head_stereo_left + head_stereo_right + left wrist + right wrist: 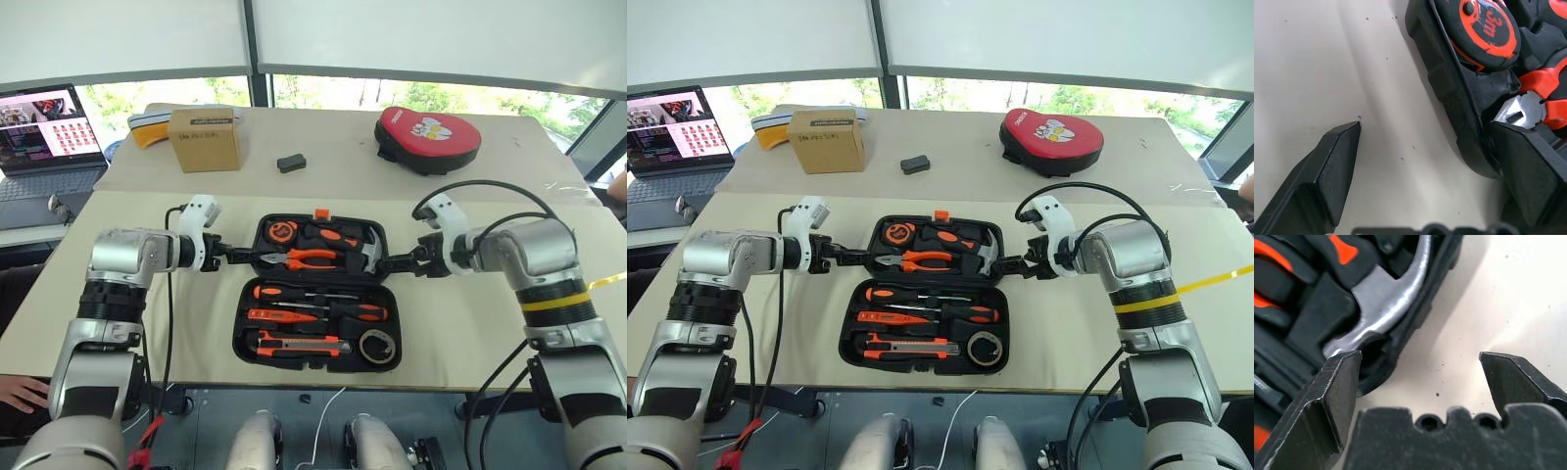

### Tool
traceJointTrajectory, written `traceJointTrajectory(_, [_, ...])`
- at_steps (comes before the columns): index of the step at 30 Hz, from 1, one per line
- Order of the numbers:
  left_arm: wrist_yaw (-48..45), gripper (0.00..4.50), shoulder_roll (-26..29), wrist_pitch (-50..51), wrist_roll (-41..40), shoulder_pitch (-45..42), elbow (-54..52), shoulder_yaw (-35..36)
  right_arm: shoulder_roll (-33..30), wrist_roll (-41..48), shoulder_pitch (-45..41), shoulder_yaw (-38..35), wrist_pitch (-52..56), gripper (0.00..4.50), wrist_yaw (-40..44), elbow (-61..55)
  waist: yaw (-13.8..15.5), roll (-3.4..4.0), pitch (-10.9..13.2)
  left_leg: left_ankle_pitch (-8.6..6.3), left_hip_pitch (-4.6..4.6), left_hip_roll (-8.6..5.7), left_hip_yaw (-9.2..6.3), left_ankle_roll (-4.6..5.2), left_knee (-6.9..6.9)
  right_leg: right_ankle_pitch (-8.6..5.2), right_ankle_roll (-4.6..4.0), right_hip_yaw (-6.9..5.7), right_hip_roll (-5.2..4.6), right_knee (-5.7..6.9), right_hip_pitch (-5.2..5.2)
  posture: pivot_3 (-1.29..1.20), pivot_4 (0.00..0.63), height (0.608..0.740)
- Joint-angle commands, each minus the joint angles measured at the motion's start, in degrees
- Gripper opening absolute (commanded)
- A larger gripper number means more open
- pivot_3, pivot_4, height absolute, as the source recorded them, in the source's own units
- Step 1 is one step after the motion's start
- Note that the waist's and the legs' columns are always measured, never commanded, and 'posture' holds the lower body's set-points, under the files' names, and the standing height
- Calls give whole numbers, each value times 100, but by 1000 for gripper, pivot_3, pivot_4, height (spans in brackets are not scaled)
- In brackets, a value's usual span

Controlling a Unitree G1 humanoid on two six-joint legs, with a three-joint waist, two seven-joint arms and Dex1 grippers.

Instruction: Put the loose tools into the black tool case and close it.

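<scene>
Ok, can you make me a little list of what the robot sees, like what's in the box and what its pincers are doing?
case: black tool case lies open on the table
near half: two screwdrivers, tester screwdriver, utility knife, tape roll, all in slots
far half: pliers, hammer, tape measure
left pincer: open, at the case's left edge
right pincer: open, at the case's right edge
behind: cardboard box, red mitt, small black block

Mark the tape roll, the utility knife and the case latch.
tape roll [378,346], left eye view, on its dark ring.
utility knife [299,344], left eye view, mid-body.
orange latch [320,212], left eye view, on its face.
</scene>
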Motion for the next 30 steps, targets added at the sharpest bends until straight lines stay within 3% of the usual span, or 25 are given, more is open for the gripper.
traceJointTrajectory(1, [-8, 4500, -32, -86, 44, -146, -33, -68, 67, -118, -187, 21, -156, 4483, -64, 32, -5, 0, 0, 0, 0, 0, 0, 0, 0, 0, 0, 1, 0, 0, -1, 0, 150, 740])
traceJointTrajectory(4, [-4, 3753, -121, -168, 68, -157, 69, -97, 160, -320, -233, 92, -243, 3757, -250, 297, -20, 0, 0, 0, 0, 0, -1, 0, -2, 0, 0, 0, 0, 1, -1, 0, 150, 740])
traceJointTrajectory(12, [-50, 591, -351, -521, 157, -164, 407, -86, 293, -560, -226, 196, -394, 952, -383, 681, -6, -10, -9, 8, 28, -2, 0, 8, 13, 2, 0, -3, -3, 20, 30, 0, 150, 740])
traceJointTrajectory(14, [-53, 14, -373, -567, 89, -110, 378, 31, 358, -503, -168, 91, -446, 288, -401, 576, -6, -10, -9, 9, 58, -2, 0, 9, 11, 2, -1, -3, -4, 22, 59, 0, 150, 740])
traceJointTrajectory(15, [-48, 0, -376, -569, 61, -89, 364, 80, 396, -467, -136, 23, -487, 60, -408, 518, -10, -10, -9, 9, 82, -1, -1, 8, 8, 2, -1, -4, -3, 19, 80, 0, 150, 740])
traceJointTrajectory(20, [-328, 0, -439, -1588, -329, 318, 105, 794, 614, -155, 445, -610, -1974, 60, -122, -526, -39, -10, -7, 8, 96, 3, -15, 7, -8, 2, -1, -1, -4, 0, 95, 0, 150, 740])
traceJointTrajectory(26, [-730, 0, -579, -3345, -608, 1060, -445, 1417, 486, -264, 1338, -949, -3606, 60, 28, -1516, -37, -9, 3, 15, 2, 2, -19, 0, 0, 4, -2, 17, -4, 31, -16, 0, 150, 740])
traceJointTrajectory(28, [-910, 0, -611, -3788, -750, 1345, -657, 1602, 325, -447, 1794, -947, -4401, 60, 192, -1891, -30, -7, 5, 14, 0, 3, -17, -1, -7, 4, -2, 16, -4, 25, -16, 0, 150, 740])
traceJointTrajectory(30, [-1193, 0, -660, -4470, -885, 1784, -1025, 1800, 41, -996, 2681, -973, -5915, 60, 237, -2238, -23, -8, 5, 12, -4, 4, -16, 3, -10, 3, -1, 14, -5, 22, -15, 0, 150, 740])
